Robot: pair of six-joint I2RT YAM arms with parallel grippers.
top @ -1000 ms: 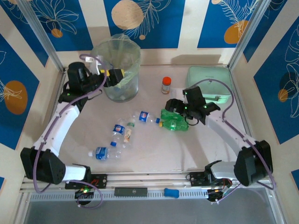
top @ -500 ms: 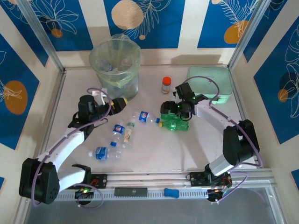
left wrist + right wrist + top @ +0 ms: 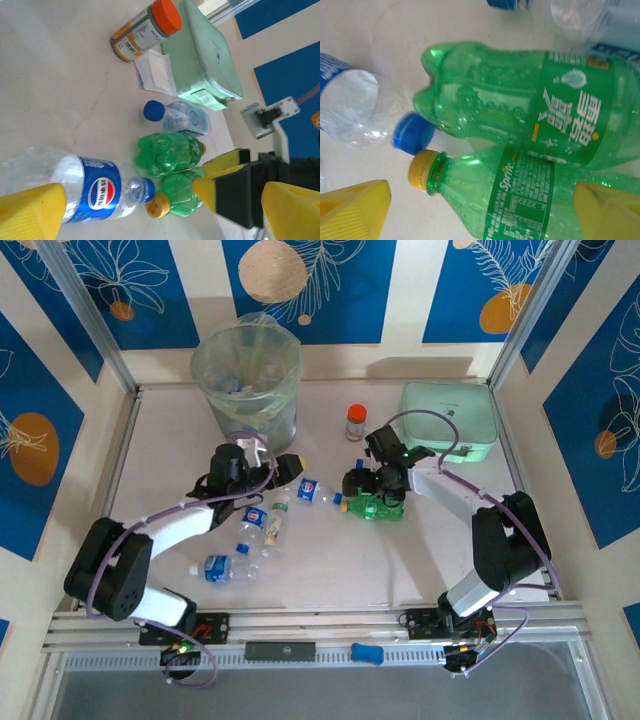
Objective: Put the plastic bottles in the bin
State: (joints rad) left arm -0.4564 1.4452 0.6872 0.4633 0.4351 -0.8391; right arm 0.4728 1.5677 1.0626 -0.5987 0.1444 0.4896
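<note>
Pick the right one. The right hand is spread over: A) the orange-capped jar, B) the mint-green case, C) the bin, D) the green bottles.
D: the right hand is open, its yellow fingers either side of a yellow-capped green bottle lying against a second green bottle.

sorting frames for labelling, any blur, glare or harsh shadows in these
Top view: sharp, evenly lit, soft shadows on the wall behind the bin and case. Left wrist view: bottles crisp, near left fingers soft. Right wrist view: green bottle labels readable, bright highlights on the clear bottle, right fingers soft at the corners.
</note>
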